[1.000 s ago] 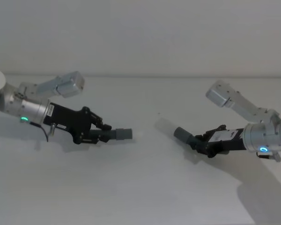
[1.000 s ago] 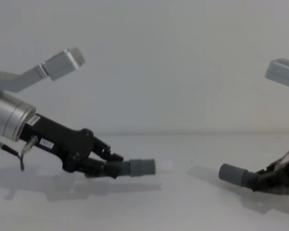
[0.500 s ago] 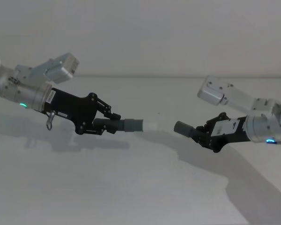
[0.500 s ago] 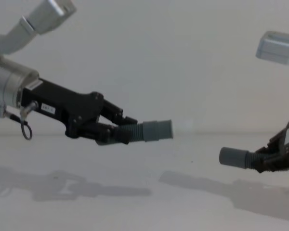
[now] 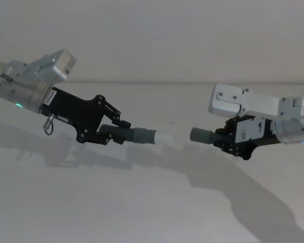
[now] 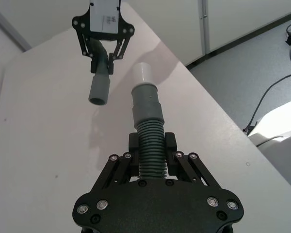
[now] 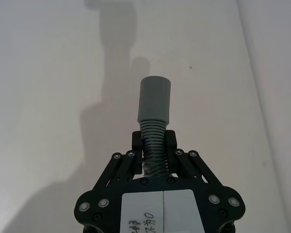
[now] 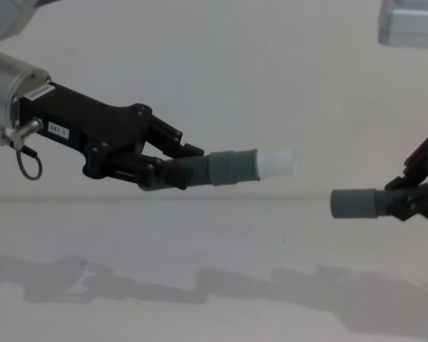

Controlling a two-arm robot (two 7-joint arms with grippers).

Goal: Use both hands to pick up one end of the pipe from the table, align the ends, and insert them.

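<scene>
Both ends of the pipe hang in the air over the white table [image 5: 152, 207], facing each other across a gap. My left gripper [image 5: 114, 134] [image 8: 175, 169] is shut on the corrugated hose just behind the stepped grey sleeve [image 8: 232, 167], whose white tip [image 8: 277, 162] points right. My right gripper [image 5: 224, 136] [image 8: 406, 201] is shut on the hose behind the plain grey cuff [image 8: 354, 203] [image 7: 154, 99]. In the chest view the cuff sits lower than the white tip. From the left wrist, the sleeve [image 6: 146, 104] and the cuff [image 6: 99, 90] are offset sideways. The hose's middle is hidden.
Shadows of both arms lie on the table [image 8: 200, 249] beneath them. In the left wrist view the table's edge [image 6: 218, 114] drops to a grey floor [image 6: 262, 73] with a dark cable [image 6: 267, 94].
Both arms have lifted their pipe ends up off the table. The ends now lie closer to level and nearer each other, and the white tip stands out clearly.
</scene>
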